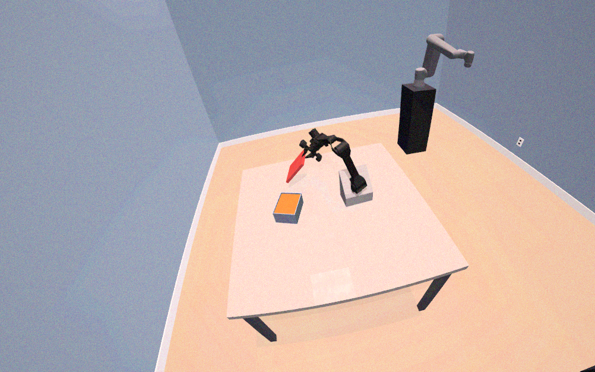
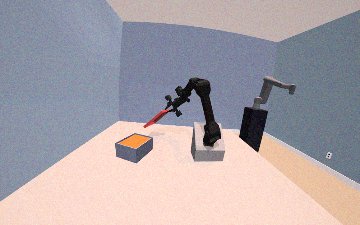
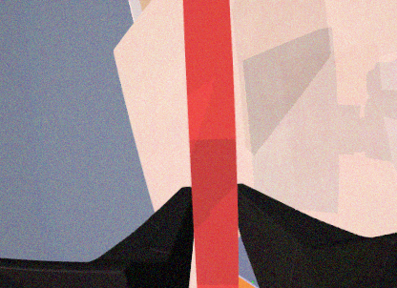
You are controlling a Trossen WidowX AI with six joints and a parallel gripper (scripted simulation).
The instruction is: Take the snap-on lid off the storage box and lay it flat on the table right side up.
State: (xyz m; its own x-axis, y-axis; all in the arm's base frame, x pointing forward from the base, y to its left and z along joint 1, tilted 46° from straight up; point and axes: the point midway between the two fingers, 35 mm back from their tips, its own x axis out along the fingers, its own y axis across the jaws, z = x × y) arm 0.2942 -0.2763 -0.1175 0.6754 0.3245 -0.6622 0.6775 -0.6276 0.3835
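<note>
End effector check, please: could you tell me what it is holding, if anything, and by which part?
The end effector is shut on the red lid, gripping it by its upper edge; the lid hangs tilted in the air beyond the open box.

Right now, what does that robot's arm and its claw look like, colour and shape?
The arm is matt black all over, built of chunky rounded segments, and rises from a pale grey block. The gripper is black too, with two small round knobs sticking out at its sides. No markings or loose cables show.
</note>
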